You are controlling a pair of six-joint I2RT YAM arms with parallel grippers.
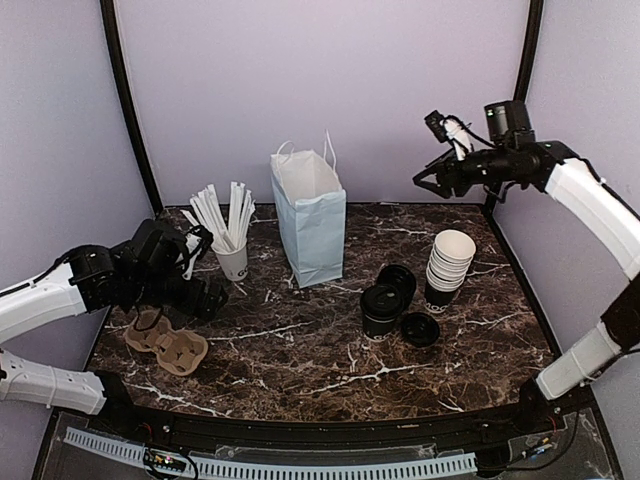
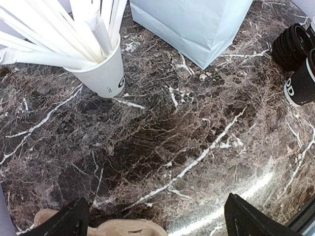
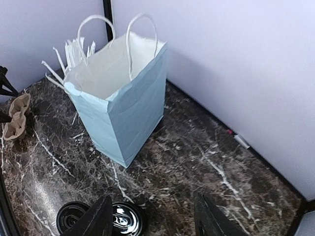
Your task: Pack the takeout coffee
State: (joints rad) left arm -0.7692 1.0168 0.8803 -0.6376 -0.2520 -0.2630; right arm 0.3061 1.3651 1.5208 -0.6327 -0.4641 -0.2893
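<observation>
The takeout coffee is a dark cup with a black lid, standing mid-table right of the light blue paper bag. The left wrist view shows its side at the right edge. My left gripper is open and empty, low over the table beside the cardboard cup carrier, far left of the coffee. In its wrist view the fingers stand wide apart. My right gripper is open and empty, held high near the back right corner. Its wrist view looks down at the open bag.
A stack of black lids stands behind the coffee and a loose lid lies to its right. A stack of white-rimmed cups stands further right. A cup of wrapped straws stands left of the bag. Purple walls close in three sides.
</observation>
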